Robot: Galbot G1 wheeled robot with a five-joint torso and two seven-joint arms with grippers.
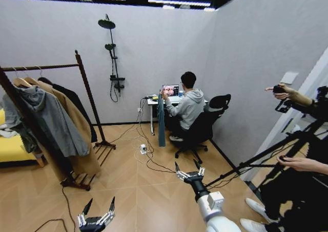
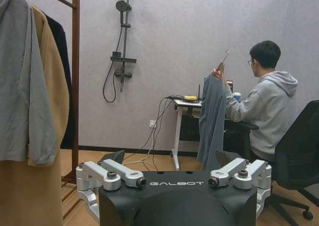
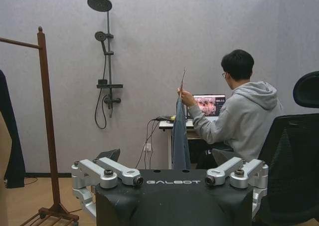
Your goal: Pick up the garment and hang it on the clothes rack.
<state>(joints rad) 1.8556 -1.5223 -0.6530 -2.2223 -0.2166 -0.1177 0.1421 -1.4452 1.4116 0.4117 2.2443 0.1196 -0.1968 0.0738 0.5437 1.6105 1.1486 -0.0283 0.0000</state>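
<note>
Teal and limp, the garment [image 1: 161,120] hangs from a seated person's hand [image 3: 185,97] by the desk [image 2: 187,103], best taken at its hanger; both grippers, left [image 1: 96,215] and right [image 1: 188,170], spread empty.

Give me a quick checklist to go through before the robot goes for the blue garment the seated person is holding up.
1. Garment on offer: ok, a seated person holds it up by its hanger beside the desk.
2. Left gripper free: ok, jaws open, nothing in them, at about desk height.
3. Right gripper free: ok, jaws open, empty, pointing toward the garment.
4. Garment within reach: not ok, it hangs well beyond both grippers.
5. Floor path: not ok, cables and a power strip lie between robot and garment.
6. Room on the clothes rack: ok, bare bar near its far post, beyond the tan coat.
</note>
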